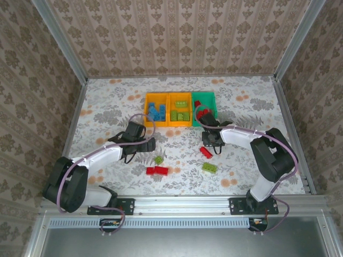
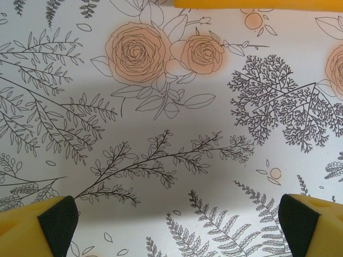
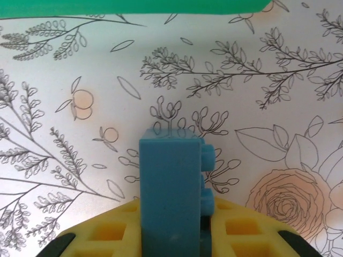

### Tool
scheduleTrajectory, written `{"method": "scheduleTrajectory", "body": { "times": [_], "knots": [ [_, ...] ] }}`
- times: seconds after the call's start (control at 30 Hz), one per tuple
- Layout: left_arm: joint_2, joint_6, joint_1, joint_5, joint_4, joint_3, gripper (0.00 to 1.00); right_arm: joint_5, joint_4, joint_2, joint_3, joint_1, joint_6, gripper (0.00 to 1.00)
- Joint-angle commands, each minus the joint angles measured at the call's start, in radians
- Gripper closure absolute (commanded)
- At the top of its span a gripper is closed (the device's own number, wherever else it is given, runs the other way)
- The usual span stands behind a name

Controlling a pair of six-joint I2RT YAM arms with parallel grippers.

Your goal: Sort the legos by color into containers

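**Status**

1. The right gripper (image 3: 171, 243) is closed on a blue brick (image 3: 171, 187). The brick stands up out of the fingers at the lower centre of the right wrist view, above the floral table (image 3: 64, 107). The edge of the green bin (image 3: 134, 6) runs along the top of that frame.
2. The left gripper (image 2: 179, 230) is open. Its pads sit at the two lower corners of the left wrist view, with bare table between them.
3. In the overhead view, the left orange-yellow bin (image 1: 146, 110) holds blue bricks, the middle orange-yellow bin (image 1: 180, 125) holds lime green ones, and the green bin holds red ones.
4. Three red bricks (image 1: 157, 171) and two lime green bricks (image 1: 209, 167) lie loose at lower centre.

**Hazards**

- I judge a wrong-bin drop to be the main risk. The nearest bin to the right gripper is the green one, while the blue bin is the furthest left.
- The fingers appear to hold only the lower part of the brick. A fast sideways sweep could tilt it or shake it loose over the middle bin.
- The left gripper sits just below the blue bin. A crossing move by the right arm could strike it unless I clear the left arm first.
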Motion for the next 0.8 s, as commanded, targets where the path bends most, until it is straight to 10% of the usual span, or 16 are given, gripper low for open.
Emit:
{"method": "scheduleTrajectory", "body": {
  "times": [0.0, 0.27, 0.77],
  "knots": [
    [0.004, -0.012, -0.003, -0.021, -0.018, 0.021, 0.00, -0.016, -0.004, -0.079, 0.057, 0.034, -0.014, 0.78],
    [0.007, -0.023, -0.002, -0.015, -0.010, 0.015, 0.00, -0.281, 0.241, -0.111, 0.154, 0.045, 0.094, 0.78],
    [0.000, -0.059, -0.002, -0.014, -0.010, -0.016, 0.00, -0.605, 0.406, 0.392, 0.699, 0.051, 0.304, 0.77]
  ]
}}
